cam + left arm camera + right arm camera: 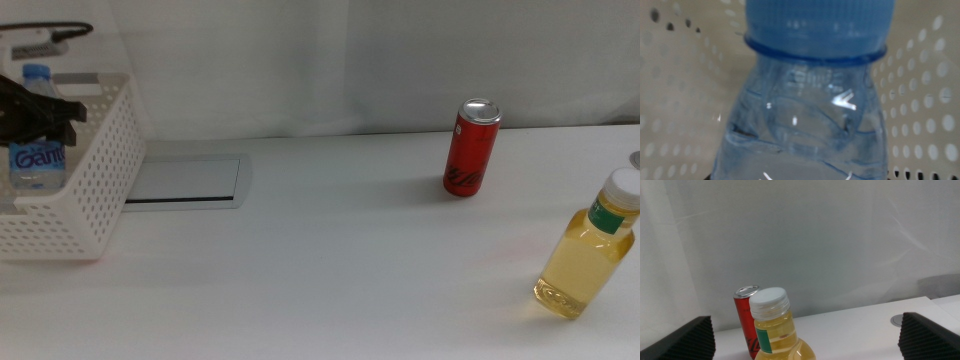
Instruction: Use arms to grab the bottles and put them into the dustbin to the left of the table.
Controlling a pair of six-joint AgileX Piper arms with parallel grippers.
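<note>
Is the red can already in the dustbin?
No, the red can stands upright on the table, well to the right of the dustbin.

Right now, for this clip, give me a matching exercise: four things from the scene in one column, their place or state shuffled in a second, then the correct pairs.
Things
1. water bottle
2. red can
3. yellow-liquid bottle
4. right gripper

Places or states
A. standing upright mid-table, apart from everything
B. jaws open short of a white-capped bottle
C. held by the left gripper inside the dustbin
D. near the table's right edge, upright

Pairs: 1-C, 2-A, 3-D, 4-B
</note>
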